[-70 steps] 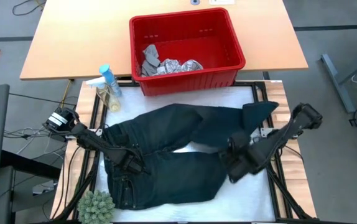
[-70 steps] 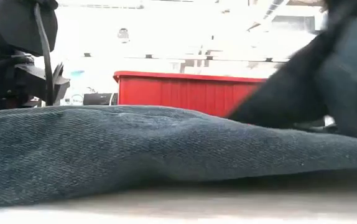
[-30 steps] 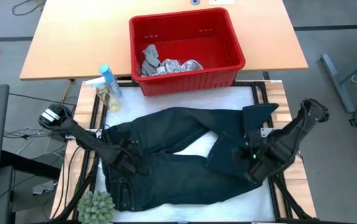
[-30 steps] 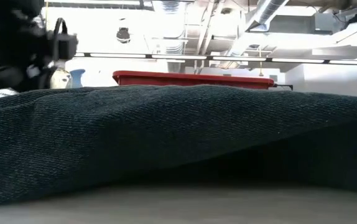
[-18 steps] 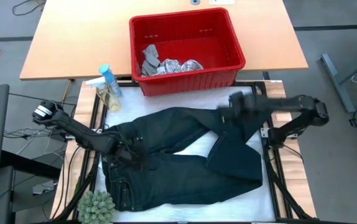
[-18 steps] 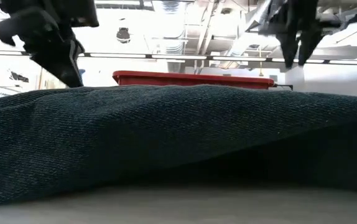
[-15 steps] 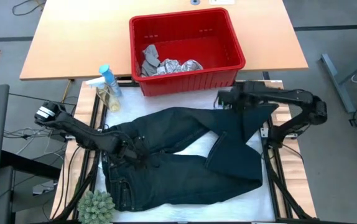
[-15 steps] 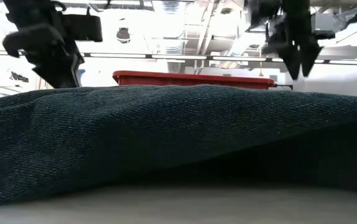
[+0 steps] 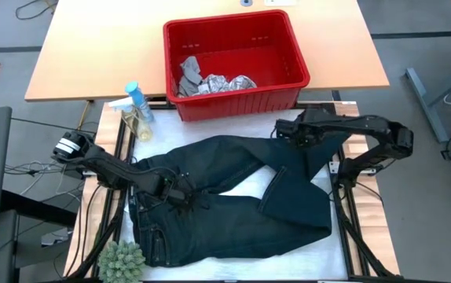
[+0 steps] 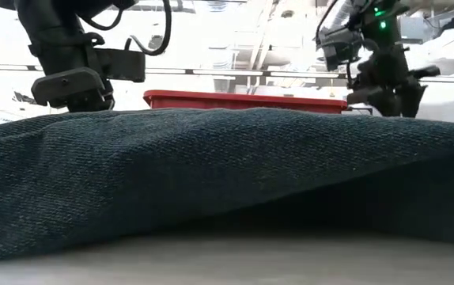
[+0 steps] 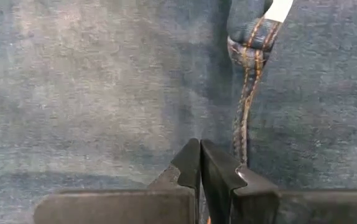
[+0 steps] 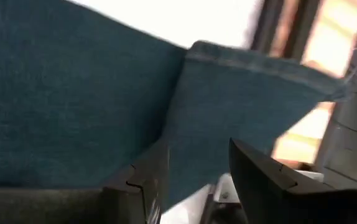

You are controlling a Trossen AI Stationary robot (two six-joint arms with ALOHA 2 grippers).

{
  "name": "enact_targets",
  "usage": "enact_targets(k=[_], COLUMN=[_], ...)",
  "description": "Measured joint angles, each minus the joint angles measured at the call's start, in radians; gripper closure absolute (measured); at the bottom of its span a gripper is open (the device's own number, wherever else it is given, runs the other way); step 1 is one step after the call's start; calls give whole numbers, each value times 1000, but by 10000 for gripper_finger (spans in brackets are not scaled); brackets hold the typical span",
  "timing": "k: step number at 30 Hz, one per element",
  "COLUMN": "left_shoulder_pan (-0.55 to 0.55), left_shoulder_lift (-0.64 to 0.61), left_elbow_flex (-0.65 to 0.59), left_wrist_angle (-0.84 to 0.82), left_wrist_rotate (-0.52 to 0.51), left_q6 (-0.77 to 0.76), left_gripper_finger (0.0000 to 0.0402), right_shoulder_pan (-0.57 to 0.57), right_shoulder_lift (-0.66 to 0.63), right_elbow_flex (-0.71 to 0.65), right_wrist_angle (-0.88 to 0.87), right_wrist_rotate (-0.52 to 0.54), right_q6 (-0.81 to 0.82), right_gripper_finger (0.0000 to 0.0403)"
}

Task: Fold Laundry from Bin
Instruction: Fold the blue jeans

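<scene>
The dark navy trousers (image 9: pixel 225 220) lie spread on the white-padded table, and the near leg's end is folded back over itself (image 9: pixel 296 200). My left gripper (image 9: pixel 180 192) is shut, low over the crotch area, beside an orange-stitched seam (image 11: pixel 248 106). My right gripper (image 9: pixel 282 130) is open at the far leg near its cuff (image 9: pixel 328 145), and denim shows between its fingers (image 12: pixel 197 149). The red bin (image 9: pixel 241 102) stands beyond and holds the grey cloth (image 9: pixel 188 72) and the leaf-print cloth (image 9: pixel 229 83). My left gripper points its shut fingertips (image 11: pixel 194 155) down at the denim next to the seam; I cannot tell whether they touch it. My right gripper has the far leg's side edge (image 12: pixel 178 124) between its open fingers; I cannot tell whether they touch it.
Two spray bottles (image 9: pixel 135 106) stand at the table's far left corner beside the bin. A small green plant (image 9: pixel 121 261) sits at the near left corner. The black frame rails (image 9: pixel 339 169) run along the table's sides.
My right gripper has risen from the folded near leg and gone toward the table's far edge, then come down at the far leg. The folded leg end was held up before and now lies on the leg. My left gripper has shifted a little toward the right and risen slightly over the crotch area.
</scene>
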Motion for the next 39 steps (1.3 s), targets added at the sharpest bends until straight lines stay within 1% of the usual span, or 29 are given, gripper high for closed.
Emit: enact_targets(k=[4, 9, 14, 16, 18, 19, 21, 23, 24, 31, 36, 39], left_shoulder_pan=[5, 6, 15, 15, 15, 15, 15, 15, 15, 15, 15, 15], left_shoulder_lift=[0, 0, 0, 0, 0, 0, 0, 0, 0, 0, 0, -1], left_elbow_flex=[0, 0, 0, 0, 0, 0, 0, 0, 0, 0, 0, 0], left_wrist_angle=[-5, -7, -13, -14, -14, -14, -13, -13, -13, -13, -13, -13], left_wrist_rotate=[15, 15, 15, 15, 15, 15, 14, 14, 14, 22, 23, 41], left_q6=[0, 10, 19, 28, 33, 34, 34, 34, 34, 64, 48, 49], left_gripper_finger=[401, 401, 401, 401, 401, 401, 401, 401, 401, 401, 401, 401], right_shoulder_pan=[11, 9, 7, -3, -16, -21, -35, -53, -62, -154, -221, -286], right_shoulder_lift=[0, 0, 3, 3, 3, 3, 3, 3, 3, 1, 0, 0], right_elbow_flex=[-93, -173, -229, -243, -249, -249, -249, -249, -248, -146, -46, 33], right_wrist_angle=[84, 180, 181, 182, 177, 176, 174, 183, 189, 185, 154, 108], right_wrist_rotate=[-10, -63, -68, -68, -69, -69, -68, -72, -76, -71, -3, 41], right_q6=[24, 27, 28, 29, 28, 27, 20, -1, -17, -98, -171, -186], right_gripper_finger=[211, 211, 211, 217, 240, 258, 309, 367, 382, 387, 387, 388])
